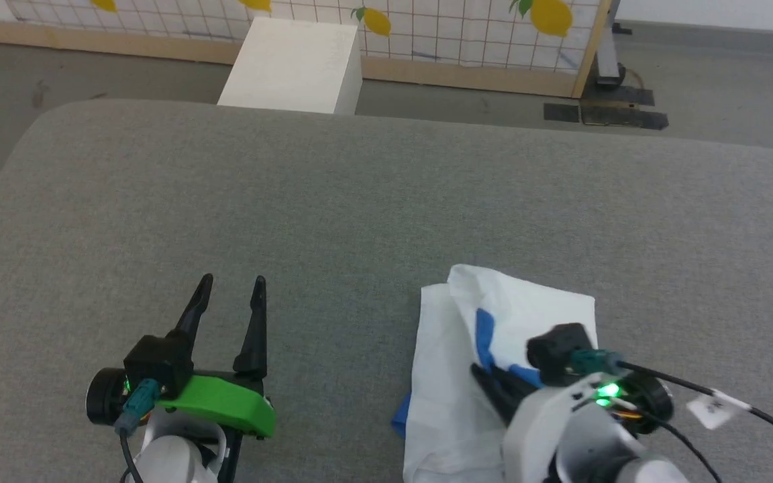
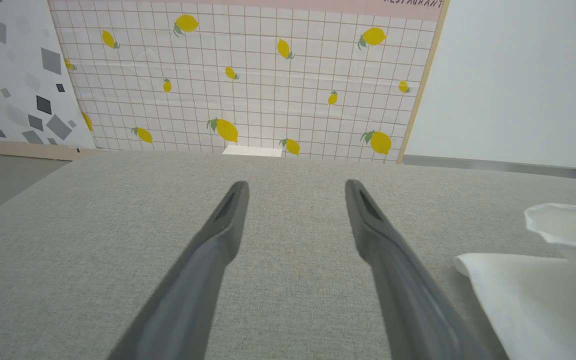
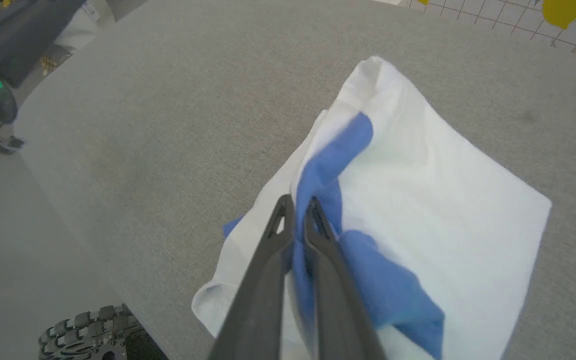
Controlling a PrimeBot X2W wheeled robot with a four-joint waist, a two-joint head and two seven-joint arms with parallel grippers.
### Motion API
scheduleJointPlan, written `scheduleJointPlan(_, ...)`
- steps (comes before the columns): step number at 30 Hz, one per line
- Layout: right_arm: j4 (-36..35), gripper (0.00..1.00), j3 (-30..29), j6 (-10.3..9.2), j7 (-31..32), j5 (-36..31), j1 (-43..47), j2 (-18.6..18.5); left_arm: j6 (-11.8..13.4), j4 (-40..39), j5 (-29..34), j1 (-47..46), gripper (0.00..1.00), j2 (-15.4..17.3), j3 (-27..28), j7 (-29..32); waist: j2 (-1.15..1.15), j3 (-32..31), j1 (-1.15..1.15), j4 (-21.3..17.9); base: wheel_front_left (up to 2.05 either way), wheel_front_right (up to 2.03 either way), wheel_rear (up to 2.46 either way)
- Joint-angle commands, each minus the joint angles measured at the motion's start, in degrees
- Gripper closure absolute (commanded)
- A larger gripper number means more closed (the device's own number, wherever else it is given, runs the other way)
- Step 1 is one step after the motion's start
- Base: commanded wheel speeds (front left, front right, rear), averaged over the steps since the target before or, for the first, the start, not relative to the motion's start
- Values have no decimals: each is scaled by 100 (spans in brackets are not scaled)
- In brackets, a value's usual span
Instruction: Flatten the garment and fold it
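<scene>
The garment (image 1: 494,315), white with a bright-blue sleeve, lies bunched on the grey table near its front edge, right of centre. In the right wrist view the blue sleeve (image 3: 328,165) runs across the white cloth (image 3: 433,195). My right gripper (image 3: 299,202) is shut on that blue sleeve, its two dark fingers pinching the fabric between them; in the head view the right gripper (image 1: 484,372) sits on the garment's middle. My left gripper (image 1: 232,285) stands open over bare table to the garment's left, with nothing between its fingers (image 2: 233,210). The garment's white edge (image 2: 528,295) lies to its right.
The grey padded table (image 1: 359,201) reaches back to a rounded far edge. Behind it stands a white box (image 1: 292,64) on the floor and a lemon-patterned grid panel (image 2: 248,75). A black cable (image 1: 749,409) trails from my right wrist.
</scene>
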Motion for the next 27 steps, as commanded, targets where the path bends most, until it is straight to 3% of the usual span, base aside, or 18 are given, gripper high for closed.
scheduleJointPlan(1, 178, 100, 116, -8, -34, -18, -178, -7, -25, -14, 45, -126, 0, -26, 2, -26, 0, 81, 0, 89, 0, 0, 0)
scheduleJointPlan(9, 1534, 100, 646, -8, -241, 226, -787, -7, -48, -18, 59, -198, 0, -56, 26, -26, 0, 257, 0, 266, 0, 0, 0)
scheduleJointPlan(10, 1649, 78, 665, -8, -262, 278, -817, -7, -50, -19, 61, -199, 0, -59, 31, -26, 0, 267, 0, 273, 0, 0, 0)
scheduleJointPlan(11, 1779, 44, 713, -8, -275, 288, -860, -7, -52, -18, 64, -199, 0, -63, 38, -26, 0, 279, 0, 279, 0, 0, 0)
scheduleJointPlan(12, 1894, 0, 734, -8, -276, 301, -885, -7, -55, -18, 69, -200, 0, -66, 43, -26, 0, 289, 0, 281, 0, 0, 0)
scheduleJointPlan(18, 1803, 0, 716, -8, -474, 841, -881, -7, -63, -8, 79, -173, 0, -82, 113, -26, 0, 251, 0, 198, 0, 0, 0)
scheduleJointPlan(22, 1121, 0, 555, -8, -1258, 1313, -832, -7, -67, -19, 89, -147, 0, -93, 152, -26, 0, 177, 0, 102, 0, 0, 0)
scheduleJointPlan(27, 424, 0, 53, -8, -2168, 1433, -561, -7, -75, -34, 102, -112, 0, -100, 170, -26, 0, 98, 0, 10, 0, 0, 0)
